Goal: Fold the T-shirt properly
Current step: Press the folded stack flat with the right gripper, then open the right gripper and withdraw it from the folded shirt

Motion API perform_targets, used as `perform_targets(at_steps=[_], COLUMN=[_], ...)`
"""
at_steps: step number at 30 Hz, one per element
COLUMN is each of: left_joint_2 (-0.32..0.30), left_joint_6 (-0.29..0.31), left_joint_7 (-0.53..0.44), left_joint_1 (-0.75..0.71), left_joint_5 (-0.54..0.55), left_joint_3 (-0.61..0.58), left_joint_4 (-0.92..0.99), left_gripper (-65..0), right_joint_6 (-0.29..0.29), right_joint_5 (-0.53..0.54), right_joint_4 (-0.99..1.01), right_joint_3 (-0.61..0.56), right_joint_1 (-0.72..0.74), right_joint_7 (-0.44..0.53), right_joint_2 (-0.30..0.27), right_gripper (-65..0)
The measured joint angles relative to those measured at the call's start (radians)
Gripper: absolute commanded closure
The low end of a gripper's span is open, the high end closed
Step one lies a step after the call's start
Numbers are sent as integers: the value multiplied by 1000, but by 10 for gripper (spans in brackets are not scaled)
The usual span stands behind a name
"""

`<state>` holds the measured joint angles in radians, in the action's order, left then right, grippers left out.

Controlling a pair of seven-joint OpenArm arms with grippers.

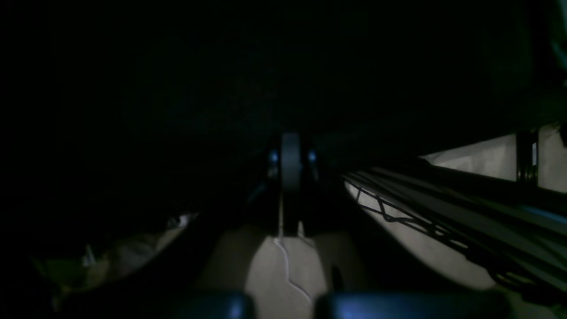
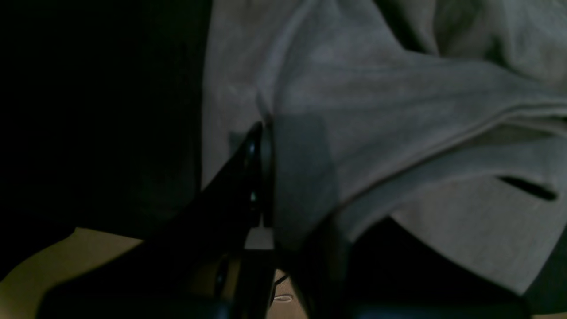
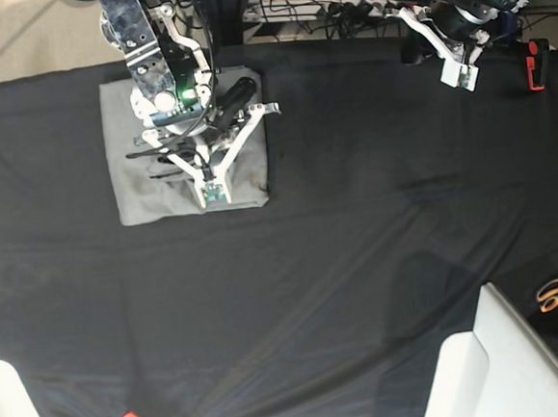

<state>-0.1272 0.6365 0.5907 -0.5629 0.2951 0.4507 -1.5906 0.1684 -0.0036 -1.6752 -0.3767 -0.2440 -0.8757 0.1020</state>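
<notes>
The grey T-shirt point(image 3: 133, 196) lies as a folded rectangle at the back left of the black cloth. My right gripper point(image 3: 174, 161) rests over its middle. In the right wrist view the jaws stand almost together, and the gripper point(image 2: 266, 129) pinches a raised fold of the T-shirt point(image 2: 398, 102); part of the cloth drapes over one finger. My left gripper point(image 1: 290, 177) is shut and empty. Its arm point(image 3: 449, 36) is drawn back at the far right edge of the table, away from the shirt.
The black cloth point(image 3: 341, 262) covers the table. Orange-handled scissors point(image 3: 556, 293) lie off the right edge and a red-and-black tool point(image 3: 535, 63) at the back right. White bins point(image 3: 494, 356) stand at the front. A wire rack point(image 1: 443, 212) shows below the left gripper.
</notes>
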Motion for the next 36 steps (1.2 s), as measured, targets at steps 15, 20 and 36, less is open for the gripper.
perform_targets(at_steps=[15, 20, 36], left_joint_2=[-1, -1, 0], left_joint_6=[0, 0, 0], left_joint_7=[-1, 0, 0], left_joint_1=[14, 11, 13], left_joint_5=[1, 0, 1], left_joint_3=[0, 0, 1], left_joint_4=[3, 5, 3], left_gripper=[0, 0, 0], right_joint_6=[0, -3, 2], right_joint_5=[254, 372, 548], right_joint_4=[-1, -6, -143], right_joint_3=[-3, -3, -12], right_joint_1=[35, 74, 90], right_joint_7=[10, 2, 5], right_joint_2=[-11, -31, -259], right_gripper=[-264, -264, -17])
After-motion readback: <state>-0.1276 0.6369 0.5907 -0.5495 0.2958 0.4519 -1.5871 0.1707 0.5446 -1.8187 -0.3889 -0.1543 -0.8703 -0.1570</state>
